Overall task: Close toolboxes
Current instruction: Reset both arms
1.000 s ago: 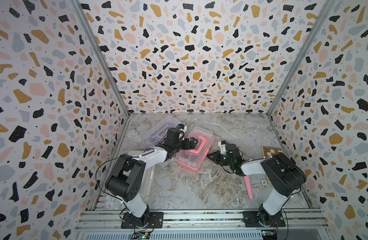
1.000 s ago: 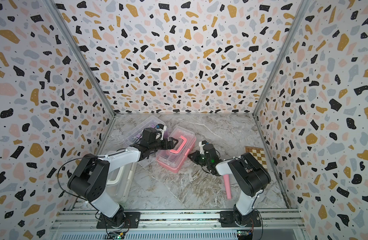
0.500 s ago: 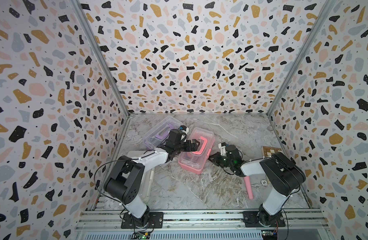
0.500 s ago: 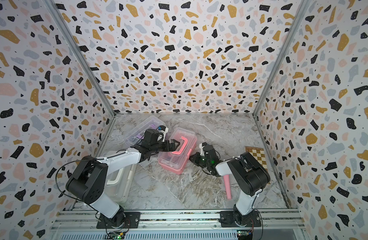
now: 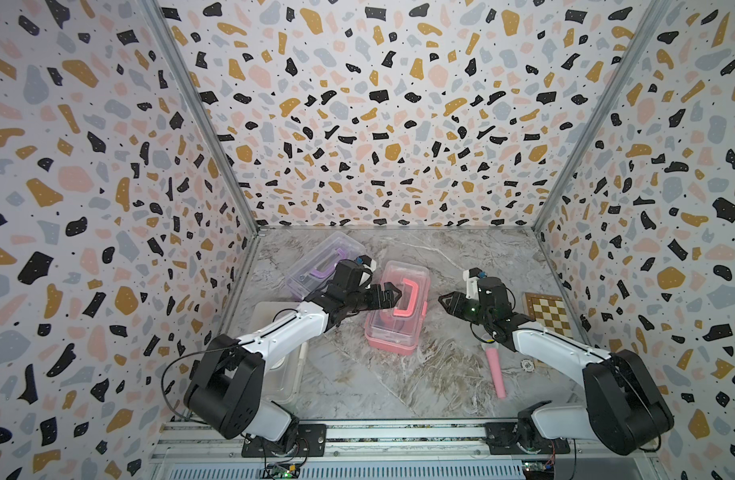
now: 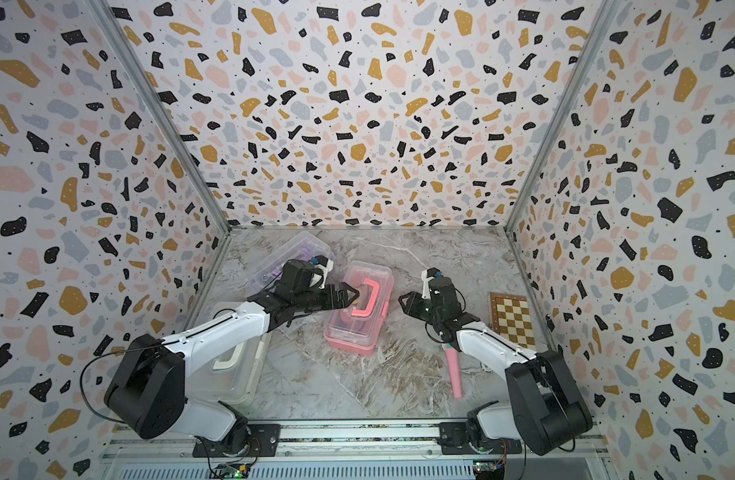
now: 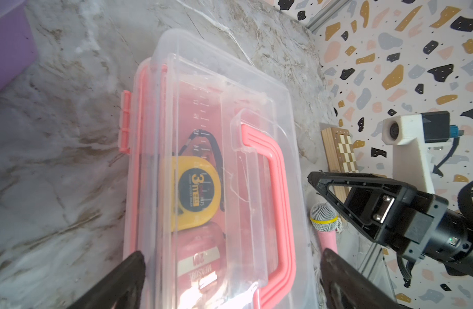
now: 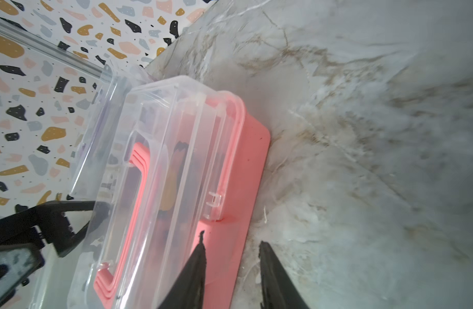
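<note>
One of the three toolboxes, the pink toolbox [image 5: 397, 309], lies mid-desk with its clear lid down over the tape measures inside, and since a second ago it has slid a little away from the purple toolbox [image 5: 322, 266]. The right gripper [image 5: 444, 300], a second ago shut and close against the pink box's side, now sits apart from it with its jaws slightly parted and empty — the left gripper [image 5: 392, 293] hangs over the pink handle [image 7: 272, 192], jaws spread wide, holding nothing. That reads as this lid done, with the purple and white toolbox [image 6: 236, 365] lids looking flat too — latches not clear.
</note>
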Robot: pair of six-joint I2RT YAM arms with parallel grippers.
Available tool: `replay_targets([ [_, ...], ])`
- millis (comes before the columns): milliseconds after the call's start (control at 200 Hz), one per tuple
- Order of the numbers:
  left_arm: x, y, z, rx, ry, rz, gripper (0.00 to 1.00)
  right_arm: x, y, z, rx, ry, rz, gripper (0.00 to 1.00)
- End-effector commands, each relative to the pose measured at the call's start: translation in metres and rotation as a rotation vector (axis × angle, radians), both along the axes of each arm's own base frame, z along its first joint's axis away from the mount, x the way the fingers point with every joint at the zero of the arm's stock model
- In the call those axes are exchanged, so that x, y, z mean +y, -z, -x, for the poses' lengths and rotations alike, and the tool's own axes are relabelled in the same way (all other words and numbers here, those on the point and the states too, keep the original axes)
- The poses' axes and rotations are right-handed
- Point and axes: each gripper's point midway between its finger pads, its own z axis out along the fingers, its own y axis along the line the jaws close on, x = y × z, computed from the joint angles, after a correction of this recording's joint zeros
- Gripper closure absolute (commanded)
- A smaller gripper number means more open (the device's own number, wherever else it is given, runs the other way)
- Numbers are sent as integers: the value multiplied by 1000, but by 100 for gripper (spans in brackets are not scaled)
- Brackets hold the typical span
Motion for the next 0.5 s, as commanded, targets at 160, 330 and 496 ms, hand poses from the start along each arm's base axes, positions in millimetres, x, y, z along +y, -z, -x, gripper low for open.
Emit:
replay_targets([
  [160, 38, -51, 3, -195, -74, -140, 1, -78, -8, -5, -47, 102, 532, 58],
  [330, 107, -72, -10, -318, -251, -303, 1, -132, -4, -14, -111, 212, 843, 50],
  [496, 181, -66, -21, -337, -466, -390, 1, -157, -1, -21, -190, 288, 903, 48],
])
